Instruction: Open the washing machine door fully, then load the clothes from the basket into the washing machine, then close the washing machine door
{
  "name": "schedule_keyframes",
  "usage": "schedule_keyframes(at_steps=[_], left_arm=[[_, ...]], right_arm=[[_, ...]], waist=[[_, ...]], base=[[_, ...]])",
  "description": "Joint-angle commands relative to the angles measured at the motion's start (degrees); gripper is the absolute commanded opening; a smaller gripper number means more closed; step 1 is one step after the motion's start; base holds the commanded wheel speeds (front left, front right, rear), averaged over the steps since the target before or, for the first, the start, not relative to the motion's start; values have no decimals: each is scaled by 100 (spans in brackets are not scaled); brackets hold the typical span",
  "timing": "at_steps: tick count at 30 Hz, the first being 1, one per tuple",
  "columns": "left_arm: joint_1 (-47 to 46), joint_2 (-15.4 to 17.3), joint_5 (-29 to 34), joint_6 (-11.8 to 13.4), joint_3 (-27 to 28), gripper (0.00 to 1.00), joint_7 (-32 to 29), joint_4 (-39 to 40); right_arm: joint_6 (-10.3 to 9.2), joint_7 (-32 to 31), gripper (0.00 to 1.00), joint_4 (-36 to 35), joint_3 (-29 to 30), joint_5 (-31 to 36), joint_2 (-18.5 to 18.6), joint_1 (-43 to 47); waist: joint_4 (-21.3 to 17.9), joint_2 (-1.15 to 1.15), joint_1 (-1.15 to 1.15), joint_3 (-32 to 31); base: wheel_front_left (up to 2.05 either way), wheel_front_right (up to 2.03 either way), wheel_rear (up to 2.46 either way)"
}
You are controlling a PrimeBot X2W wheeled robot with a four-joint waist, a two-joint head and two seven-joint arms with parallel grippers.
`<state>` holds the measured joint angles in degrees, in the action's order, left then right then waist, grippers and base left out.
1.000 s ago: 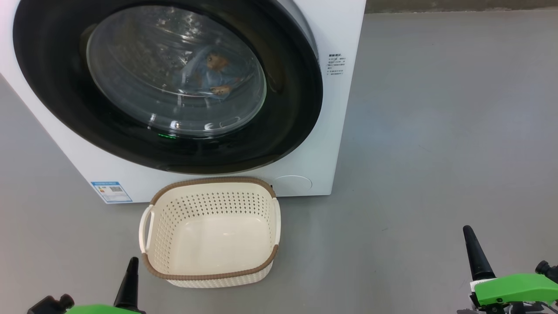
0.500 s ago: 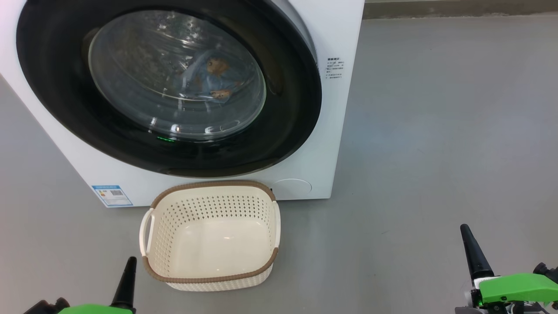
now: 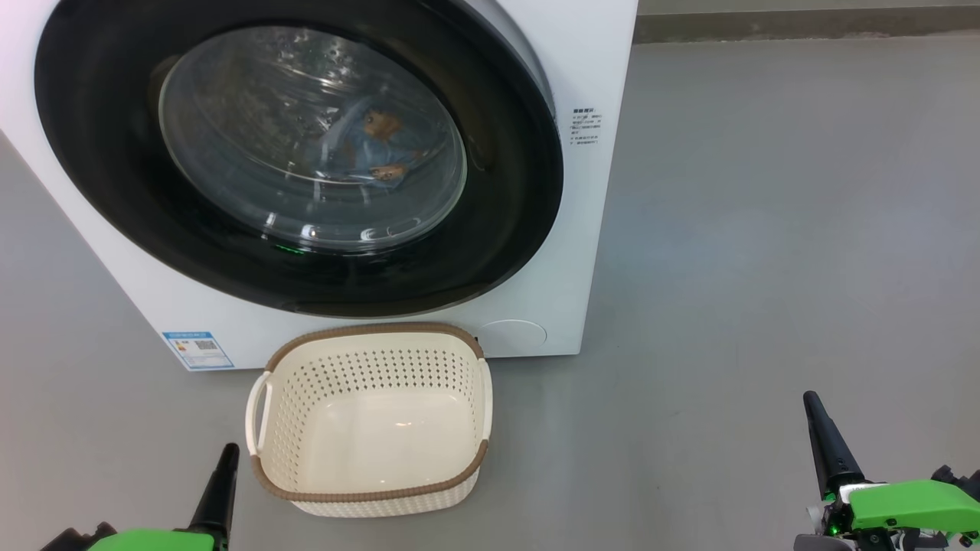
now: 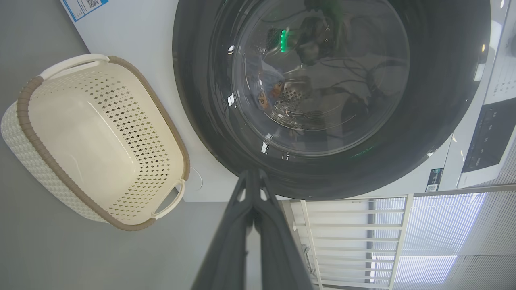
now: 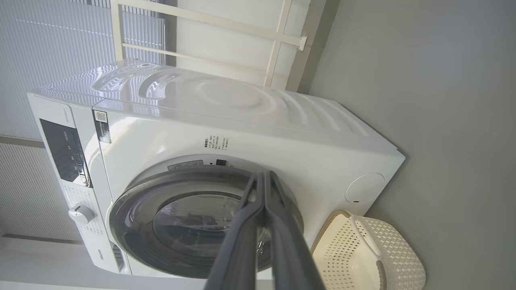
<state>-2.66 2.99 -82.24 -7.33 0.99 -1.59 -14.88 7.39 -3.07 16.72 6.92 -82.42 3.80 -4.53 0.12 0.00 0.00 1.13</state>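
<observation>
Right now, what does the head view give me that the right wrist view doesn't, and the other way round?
Head view: the clothes behind the door glass, the blue energy label, and the inside of the basket, which is empty. Right wrist view: the top of the washing machine, its control panel and dial. Both: the washing machine door shut, the basket on the floor in front of it, and the round service cover.

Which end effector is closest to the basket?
The left end effector: its dark tip sits just beside the basket's near-left corner. The right end effector is much farther away.
</observation>
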Motion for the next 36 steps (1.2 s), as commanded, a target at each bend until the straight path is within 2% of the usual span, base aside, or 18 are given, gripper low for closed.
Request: schedule_keyframes(at_steps=[1, 17, 36], left_arm=[[-266, 137, -202, -14, 212, 0, -52, 102], [-335, 139, -1166, -15, 345, 0, -323, 93], [-338, 109, -1131, -15, 386, 0, -356, 91]], right_arm=[[9, -82, 0, -187, -63, -152, 9, -152], [10, -347, 0, -270, -33, -970, -92, -166], [10, -345, 0, -269, -35, -971, -92, -166]], waist=[[-1, 0, 0, -9], [-12, 0, 0, -95], [-12, 0, 0, -95]], base=[[0, 0, 0], [0, 0, 0], [0, 0, 0]])
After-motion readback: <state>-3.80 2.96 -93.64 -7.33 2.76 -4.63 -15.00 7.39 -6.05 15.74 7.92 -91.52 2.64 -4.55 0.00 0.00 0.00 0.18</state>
